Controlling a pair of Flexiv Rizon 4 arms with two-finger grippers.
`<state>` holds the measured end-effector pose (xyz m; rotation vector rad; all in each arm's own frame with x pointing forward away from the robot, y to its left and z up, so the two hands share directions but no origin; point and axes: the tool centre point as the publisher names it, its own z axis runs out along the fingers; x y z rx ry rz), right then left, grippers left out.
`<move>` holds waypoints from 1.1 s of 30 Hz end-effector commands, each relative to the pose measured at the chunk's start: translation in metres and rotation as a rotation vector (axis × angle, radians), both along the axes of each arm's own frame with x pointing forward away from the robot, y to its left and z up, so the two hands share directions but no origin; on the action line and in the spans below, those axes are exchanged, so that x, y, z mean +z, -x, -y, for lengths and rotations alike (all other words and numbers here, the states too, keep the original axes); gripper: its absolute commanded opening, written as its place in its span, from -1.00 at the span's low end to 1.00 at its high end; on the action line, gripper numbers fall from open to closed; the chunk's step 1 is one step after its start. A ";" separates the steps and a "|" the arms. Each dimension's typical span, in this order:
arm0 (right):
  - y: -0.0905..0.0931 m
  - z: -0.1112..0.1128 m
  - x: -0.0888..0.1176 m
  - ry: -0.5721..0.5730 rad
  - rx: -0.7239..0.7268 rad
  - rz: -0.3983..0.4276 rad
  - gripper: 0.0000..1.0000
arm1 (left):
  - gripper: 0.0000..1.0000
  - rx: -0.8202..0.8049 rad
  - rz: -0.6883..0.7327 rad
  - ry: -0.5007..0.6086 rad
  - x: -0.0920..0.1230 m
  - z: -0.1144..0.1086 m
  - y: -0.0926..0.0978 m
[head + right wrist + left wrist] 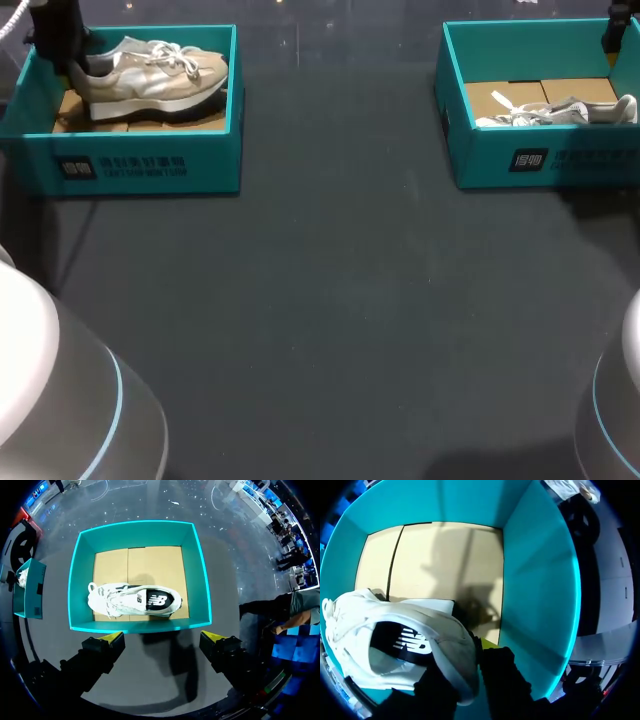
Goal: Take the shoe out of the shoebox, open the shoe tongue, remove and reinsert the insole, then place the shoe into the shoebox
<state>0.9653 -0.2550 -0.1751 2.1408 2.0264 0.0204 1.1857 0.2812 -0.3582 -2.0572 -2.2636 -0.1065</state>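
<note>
The left gripper [470,662] seems clamped on the heel of the shoe [150,75] inside the left shoebox [140,165], so lift it straight up and slowly, clear of the box walls, while the right gripper [162,640], far from that box, hangs with jaws wide apart.

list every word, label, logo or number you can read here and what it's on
left shoebox, front wall: a dark square mark and a row of characters, too blurred to read
right shoebox, front wall: the same kind of print, too blurred to read
right shoe, insole: a white logo mark, no readable words
left shoe, insole: a white logo mark, partly hidden, no readable words
no other text shows
</note>
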 end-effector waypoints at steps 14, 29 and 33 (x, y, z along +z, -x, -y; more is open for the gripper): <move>0.001 0.000 0.000 0.000 -0.001 0.001 1.00 | -1.00 -0.011 0.022 0.046 0.027 -0.003 -0.001; 0.001 0.000 0.000 0.000 -0.001 0.001 1.00 | -1.00 -0.028 0.060 0.083 0.065 -0.006 -0.004; 0.001 0.000 0.000 0.000 -0.001 0.001 1.00 | -1.00 -0.035 0.072 0.087 0.080 -0.005 -0.004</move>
